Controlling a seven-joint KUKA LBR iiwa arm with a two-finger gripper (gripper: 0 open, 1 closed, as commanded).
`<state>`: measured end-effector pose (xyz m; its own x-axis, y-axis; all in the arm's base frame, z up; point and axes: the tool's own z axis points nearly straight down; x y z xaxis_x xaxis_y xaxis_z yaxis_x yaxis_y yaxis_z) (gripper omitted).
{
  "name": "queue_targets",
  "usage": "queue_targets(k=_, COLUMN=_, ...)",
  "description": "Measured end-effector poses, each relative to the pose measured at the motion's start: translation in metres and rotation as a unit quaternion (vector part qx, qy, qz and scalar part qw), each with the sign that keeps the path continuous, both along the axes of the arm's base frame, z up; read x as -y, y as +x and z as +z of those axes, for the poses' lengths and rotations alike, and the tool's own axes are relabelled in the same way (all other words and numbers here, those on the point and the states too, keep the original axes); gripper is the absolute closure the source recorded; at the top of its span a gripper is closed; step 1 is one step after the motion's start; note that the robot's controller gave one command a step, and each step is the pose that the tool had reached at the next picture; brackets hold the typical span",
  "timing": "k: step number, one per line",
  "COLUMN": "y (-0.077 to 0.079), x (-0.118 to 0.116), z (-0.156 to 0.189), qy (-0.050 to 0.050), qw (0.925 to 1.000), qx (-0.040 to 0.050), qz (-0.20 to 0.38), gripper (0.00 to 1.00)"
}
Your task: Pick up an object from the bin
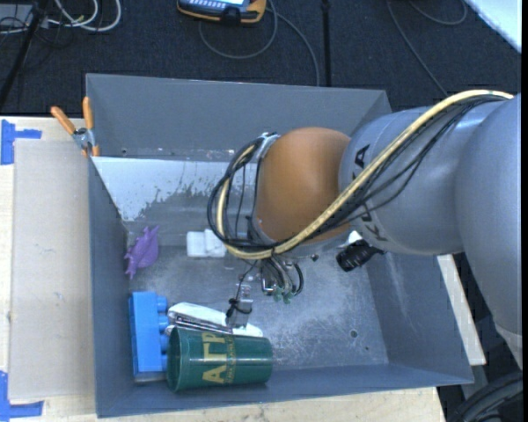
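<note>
Gripper [239,309], its state impossible to tell, hung at the white thing [190,312] beside the green cup [220,361], which might roll if nudged and spoil a grasp.

Even, fairly bright light, seemingly from overhead; pale glare across the back wall of the bin [158,181], soft shadow beneath the arm [440,183].

The dark green cup [218,363], lying on its side at the near left of the bin [334,341], bears large gold letters reading roughly "AΓP", while the grey arm [440,183] on the right shows black lettering, of which only an "A" is legible behind the cables.
</note>
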<state>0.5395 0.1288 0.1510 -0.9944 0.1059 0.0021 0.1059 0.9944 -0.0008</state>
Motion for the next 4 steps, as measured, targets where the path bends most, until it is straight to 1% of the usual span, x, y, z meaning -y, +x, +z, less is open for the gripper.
queue_targets(k=1, y=0.014, x=-0.004, z=-0.063, qy=0.001, qw=1.0000, qx=0.0018, qz=0.003, gripper=0.00)
queue_targets(k=2, y=0.006, x=-0.009, z=-0.077, qy=0.002, qw=0.9912, qx=-0.0006, qz=-0.133, gripper=1.00)
queue_targets(k=4, y=0.006, x=-0.009, z=-0.074, qy=0.003, qw=0.9911, qx=-0.0004, qz=-0.133, gripper=1.00)
